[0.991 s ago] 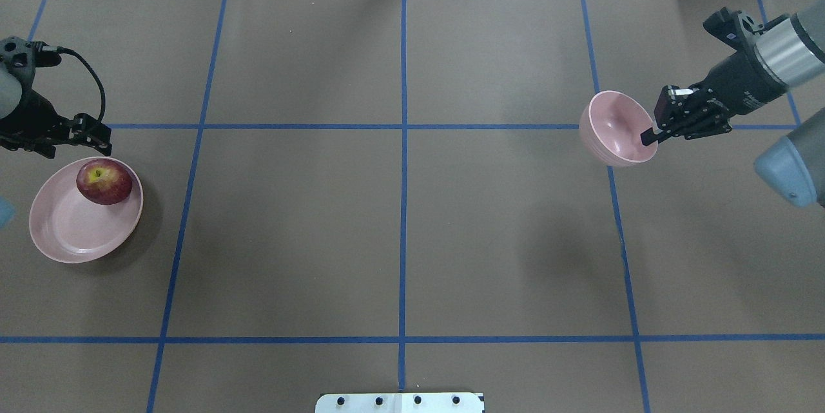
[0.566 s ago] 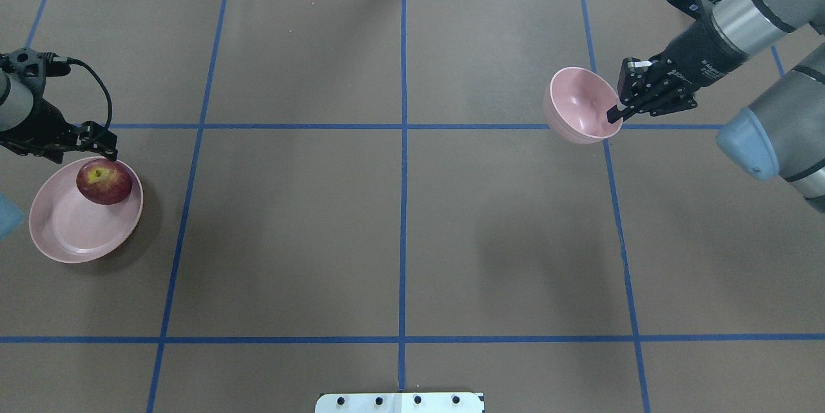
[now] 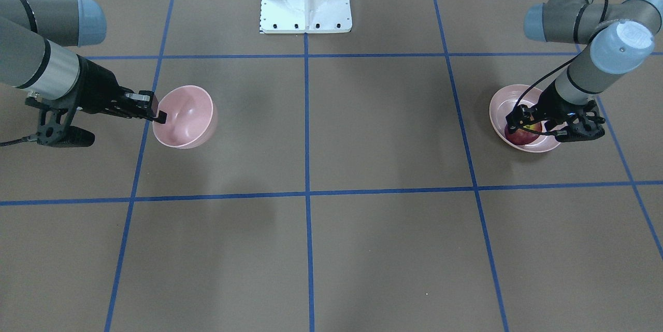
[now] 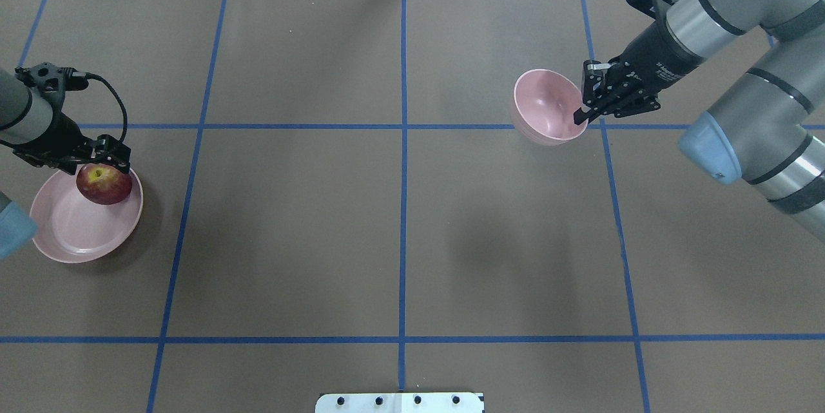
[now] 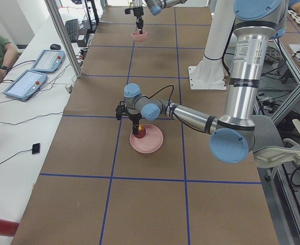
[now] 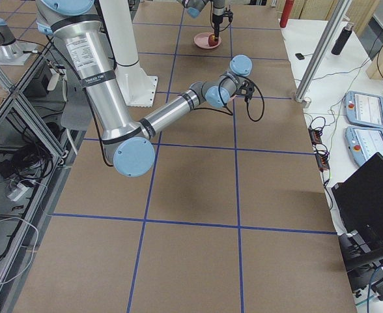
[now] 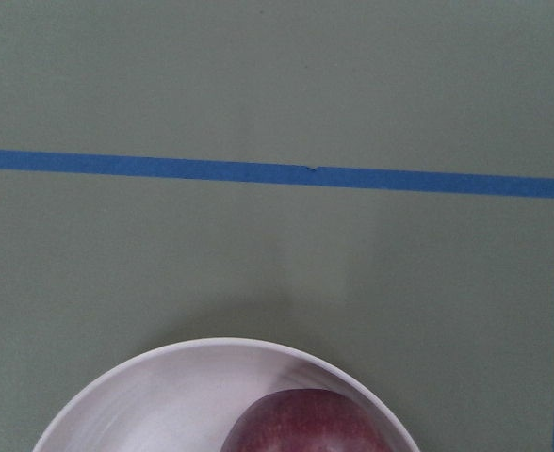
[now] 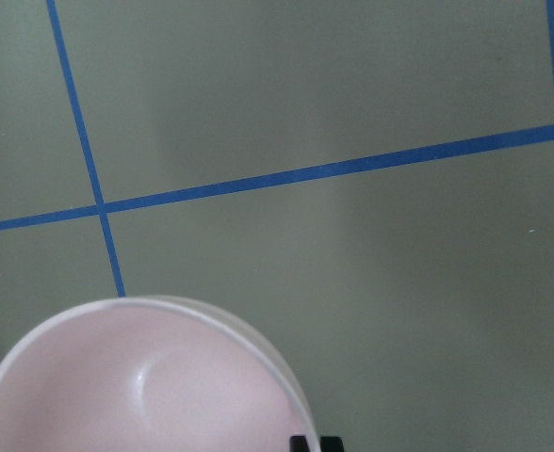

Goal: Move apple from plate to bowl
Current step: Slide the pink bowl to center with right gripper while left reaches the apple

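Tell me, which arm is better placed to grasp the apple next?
Left. The left gripper hangs open just over the apple on the plate; the right gripper, far off, is shut on the bowl rim.

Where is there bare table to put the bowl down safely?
The whole middle is bare: the squares along the centre blue line, between the plate on the robot's left and the raised bowl in the right gripper. Crowded only at the plate, where the left gripper hangs over the apple.
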